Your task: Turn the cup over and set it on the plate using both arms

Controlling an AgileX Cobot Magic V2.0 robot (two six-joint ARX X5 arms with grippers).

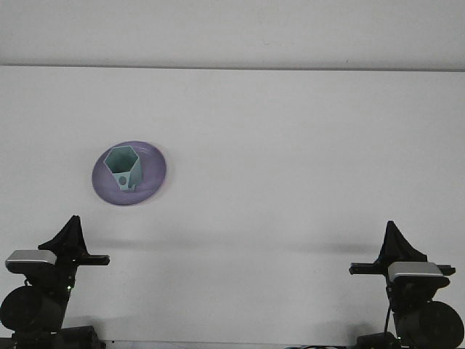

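A teal hexagonal cup stands upright, mouth up, on the purple plate at the left of the white table. Neither gripper touches it. My left gripper sits low at the front left edge, well below the plate, its fingers drawn together into one dark point and holding nothing. At the front right edge my right gripper stands the same way, shut and empty, far from the cup.
The white table ends at a pale back wall along the top. Both arm bases and their wrist cameras fill the bottom corners.
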